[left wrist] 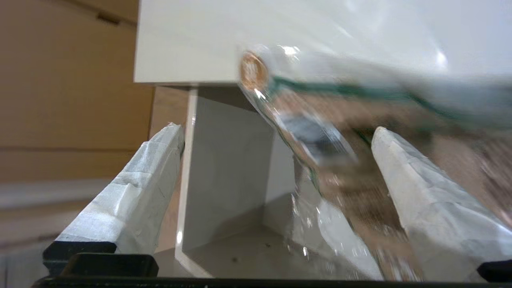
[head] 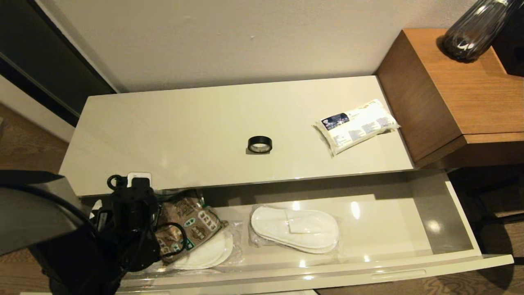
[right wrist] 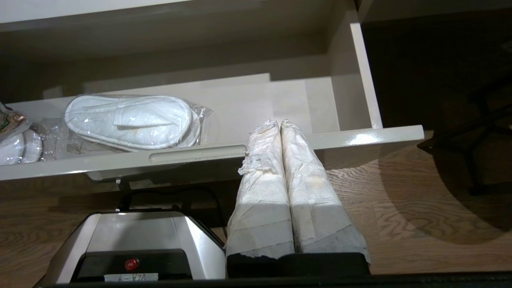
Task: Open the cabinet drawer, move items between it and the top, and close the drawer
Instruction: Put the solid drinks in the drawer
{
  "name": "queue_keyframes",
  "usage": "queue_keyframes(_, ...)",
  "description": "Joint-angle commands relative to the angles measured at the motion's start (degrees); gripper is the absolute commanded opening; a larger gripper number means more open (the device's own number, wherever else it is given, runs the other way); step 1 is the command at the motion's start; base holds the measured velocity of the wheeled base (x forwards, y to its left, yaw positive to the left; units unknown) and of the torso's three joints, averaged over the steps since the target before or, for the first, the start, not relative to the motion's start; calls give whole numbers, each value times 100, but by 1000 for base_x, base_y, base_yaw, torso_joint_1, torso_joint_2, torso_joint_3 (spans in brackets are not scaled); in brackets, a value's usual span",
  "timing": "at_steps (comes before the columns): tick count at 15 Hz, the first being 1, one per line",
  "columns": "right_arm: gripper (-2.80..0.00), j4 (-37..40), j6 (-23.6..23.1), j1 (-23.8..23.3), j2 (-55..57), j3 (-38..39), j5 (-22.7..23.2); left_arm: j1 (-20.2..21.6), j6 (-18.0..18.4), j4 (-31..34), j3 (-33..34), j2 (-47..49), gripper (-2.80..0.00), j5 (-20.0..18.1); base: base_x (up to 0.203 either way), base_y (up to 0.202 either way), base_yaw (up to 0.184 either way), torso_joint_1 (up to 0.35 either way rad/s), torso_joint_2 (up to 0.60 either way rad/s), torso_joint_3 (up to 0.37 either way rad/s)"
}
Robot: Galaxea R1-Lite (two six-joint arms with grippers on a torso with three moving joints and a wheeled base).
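The cabinet drawer stands pulled out below the glossy cream top. On the top lie a black tape roll and a white tissue pack. Wrapped white slippers lie mid-drawer. At the drawer's left end, the brown-and-green snack bag rests on a second slipper pack. My left gripper hangs open over that end, the snack bag between its spread fingers, nearer one of them. My right gripper is shut and empty, low before the drawer front.
A taller brown wooden side table with a dark glass vase stands right of the cabinet. The wall runs behind the top. My base sits on the wooden floor just before the drawer front.
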Motion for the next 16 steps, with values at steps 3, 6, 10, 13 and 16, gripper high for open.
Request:
queue_keyframes(3, -280, 2, -2, 2, 0, 9, 1, 216, -19, -48, -328, 504, 0, 39, 0, 0, 0, 0, 0, 0)
queue_keyframes(6, -280, 2, -2, 2, 0, 9, 1, 258, -385, -50, -298, 987, 0, 46, 0, 0, 0, 0, 0, 0)
queue_keyframes(10, -280, 2, -2, 2, 0, 9, 1, 282, -727, -52, -239, 1389, 0, 47, 0, 0, 0, 0, 0, 0)
queue_keyframes(13, -280, 2, -2, 2, 0, 9, 1, 294, -652, -41, -324, 1230, 0, 16, 0, 0, 0, 0, 0, 0)
queue_keyframes(16, -280, 2, -2, 2, 0, 9, 1, 294, -247, 34, -284, 169, 0, -90, 0, 0, 0, 0, 0, 0)
